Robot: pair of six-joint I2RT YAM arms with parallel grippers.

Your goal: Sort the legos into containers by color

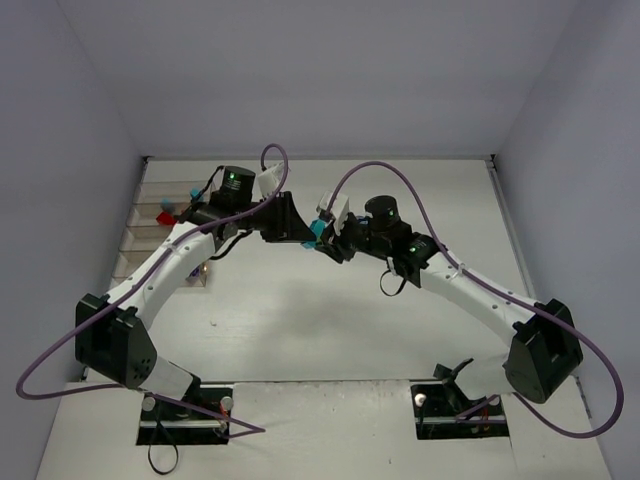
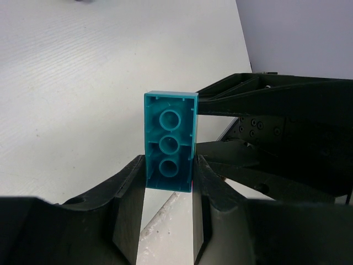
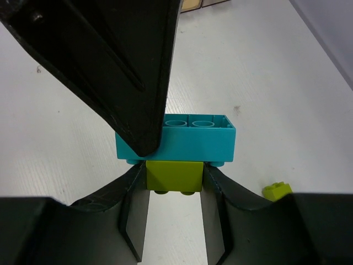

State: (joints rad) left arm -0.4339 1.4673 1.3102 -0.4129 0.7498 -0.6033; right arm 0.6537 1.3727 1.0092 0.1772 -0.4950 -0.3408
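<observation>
Top view: the left gripper (image 1: 304,231) and right gripper (image 1: 331,241) are met at centre on a cyan brick (image 1: 318,232); the containers (image 1: 148,240) are located at 9 o'clock. Left wrist view: the cyan brick (image 2: 170,142) is clamped (underside tubes visible). Right wrist view: a lime brick (image 3: 174,176) is clamped, with the cyan brick touching it at 12 o'clock.

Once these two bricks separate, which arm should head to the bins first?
Left, probably. The left claw grips the cyan brick and is nearer the bins on the left; the right claw, holding the lime brick, is farther off.
</observation>
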